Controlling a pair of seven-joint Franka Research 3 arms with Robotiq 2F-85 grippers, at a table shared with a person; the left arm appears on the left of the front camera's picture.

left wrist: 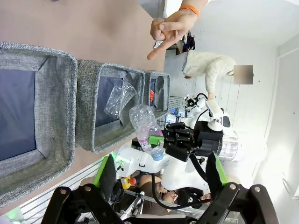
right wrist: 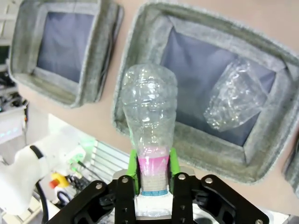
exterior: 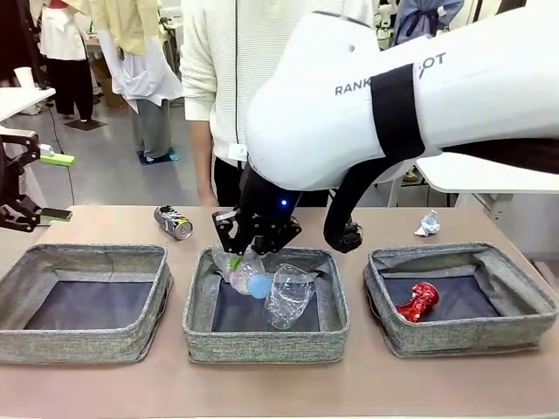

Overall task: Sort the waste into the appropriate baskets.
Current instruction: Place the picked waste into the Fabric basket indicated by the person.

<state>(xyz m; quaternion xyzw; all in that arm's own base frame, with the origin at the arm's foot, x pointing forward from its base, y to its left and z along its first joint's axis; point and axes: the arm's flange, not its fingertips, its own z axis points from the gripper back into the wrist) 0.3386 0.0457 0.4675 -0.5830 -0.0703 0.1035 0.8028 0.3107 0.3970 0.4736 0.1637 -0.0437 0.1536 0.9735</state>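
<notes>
Clear bottle, gripped by the right fingers, hangs at ten o'clock over the middle basket, likely for dropping beside the cup; left fingers spread empty.

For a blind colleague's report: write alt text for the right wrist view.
The right gripper clamps a clear plastic bottle near its pink-labelled neck, the bottle's base pointing away from the camera. Beyond it lies a grey woven basket holding a clear plastic cup, with a second basket beside it.

Front, both wrists: shared middle basket
</notes>
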